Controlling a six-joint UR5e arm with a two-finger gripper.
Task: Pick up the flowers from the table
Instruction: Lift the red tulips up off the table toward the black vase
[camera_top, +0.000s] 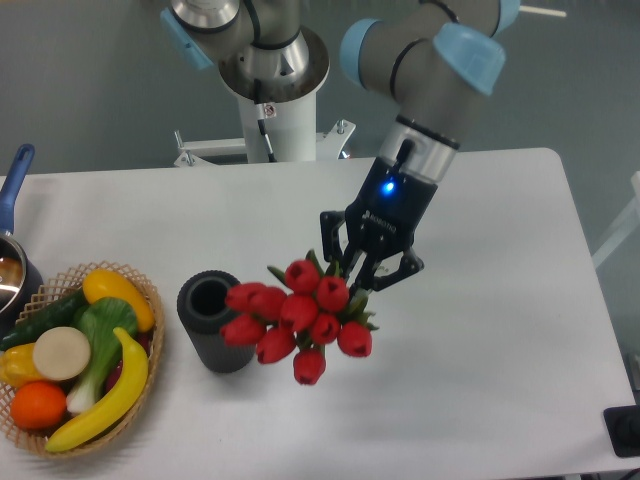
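Gripper (352, 272) sits mid-table, tilted about halfway between down and level, fingers closed around the flowers (298, 318) just behind the red heads; stems hidden under the gripper body. Blue light lit on the wrist. Tulip heads bunch out to the near left of the gripper, appear lifted above the table (500, 330), though contact can't be fully judged. Just left of the blooms, a dark cylinder vase (215, 320) stands upright, touching or nearly touching the leftmost heads. Far left, a wicker basket (150, 300) holds banana, orange, leafy vegetable, other produce. A blue-handled pot (12, 255) at the left edge.
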